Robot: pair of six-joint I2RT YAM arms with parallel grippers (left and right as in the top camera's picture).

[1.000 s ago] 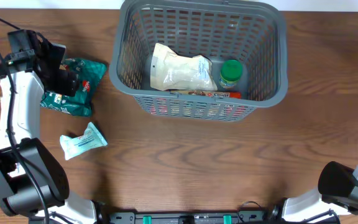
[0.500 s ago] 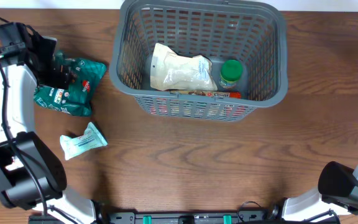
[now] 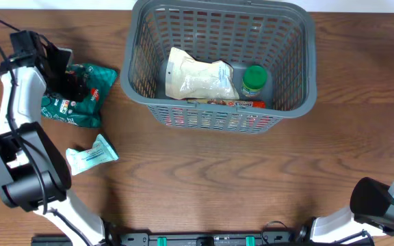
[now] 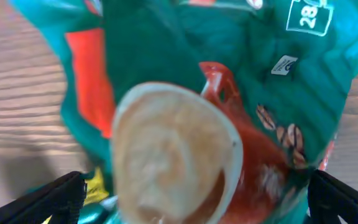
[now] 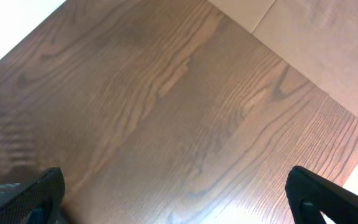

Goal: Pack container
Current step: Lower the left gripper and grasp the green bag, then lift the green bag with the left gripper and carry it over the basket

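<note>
Your left gripper (image 4: 197,196) has lowered over the green bag (image 3: 91,85), jaws spread wide (right gripper (image 5: 176,199) likewise). One container (image 3: 217,119) holds three items (image 3: 200,78); two packets (image 3: 91,155) lie left of it.

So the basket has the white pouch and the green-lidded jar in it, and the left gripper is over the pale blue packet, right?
Not quite. The overhead view shows the left gripper over the green coffee bag, not the pale blue packet, which lies apart, nearer the robot. The white pouch and the green-lidded jar are in the basket, as you said.
</note>
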